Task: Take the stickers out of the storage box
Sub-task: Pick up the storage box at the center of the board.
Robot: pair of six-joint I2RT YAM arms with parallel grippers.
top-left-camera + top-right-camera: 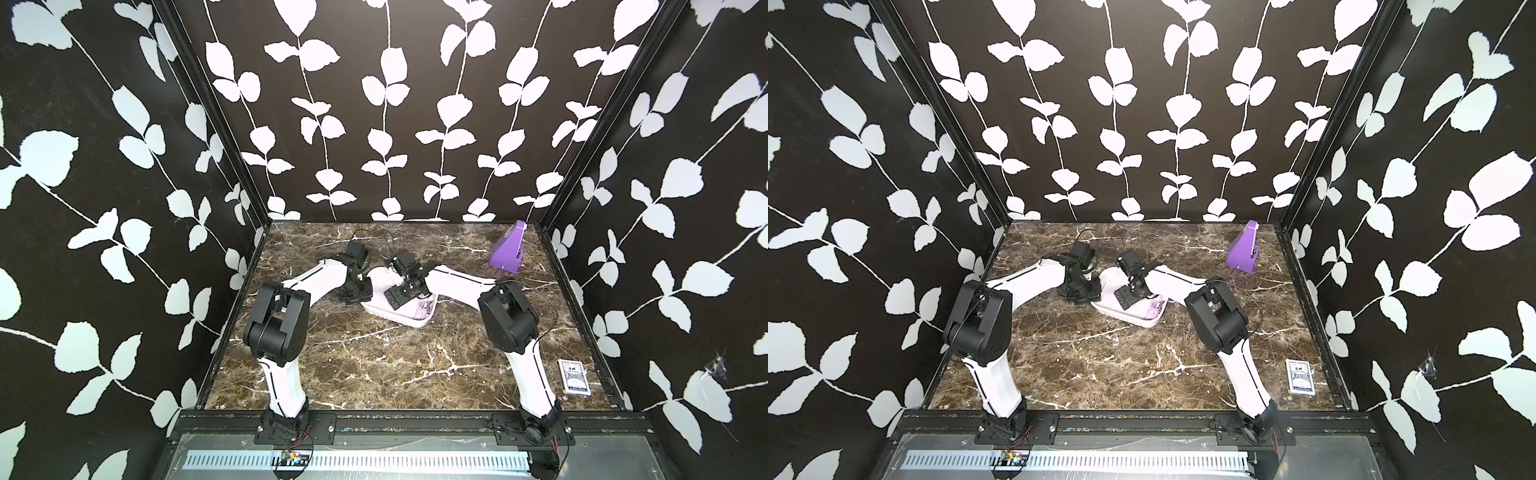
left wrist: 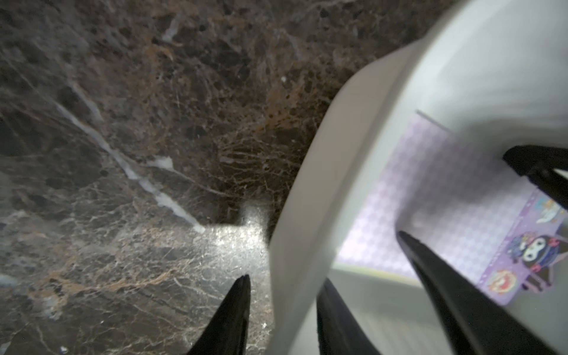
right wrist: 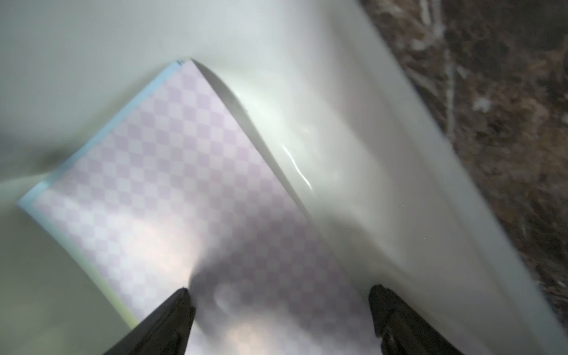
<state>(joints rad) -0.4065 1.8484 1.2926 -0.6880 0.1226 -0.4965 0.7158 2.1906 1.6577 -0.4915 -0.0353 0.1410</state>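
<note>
Close your left gripper on the wall of the storage box at mid-bench, and lower your wide-open right gripper squarely onto the stickers inside, closing gently so the thin sheets buckle upward.

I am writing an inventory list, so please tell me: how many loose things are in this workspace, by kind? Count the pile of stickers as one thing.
Storage box: 1
Pile of stickers, lying in the box: 1 (the number of sheets cannot be told)
Purple wedge: 1
Pack of cards: 1
Total: 4
</note>
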